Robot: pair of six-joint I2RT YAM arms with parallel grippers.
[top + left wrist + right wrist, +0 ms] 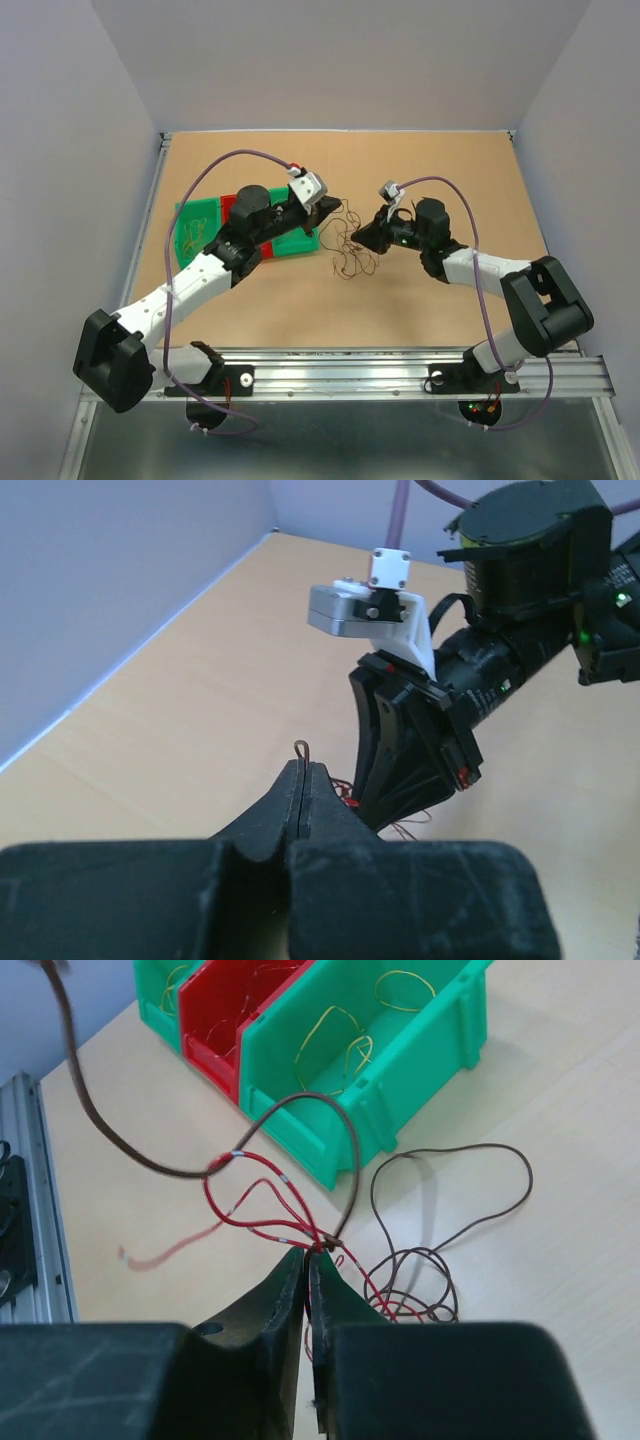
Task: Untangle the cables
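At the right claw (307,1260) tip, the cables (405,1300).

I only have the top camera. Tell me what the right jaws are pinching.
Observer: In the right wrist view, the right jaws are shut on the wires, at a point where red and brown strands meet.
Operator: Report the left jaws too.
Observer: In the left wrist view, the left jaws are shut, with a small loop of brown wire sticking up from between the tips.
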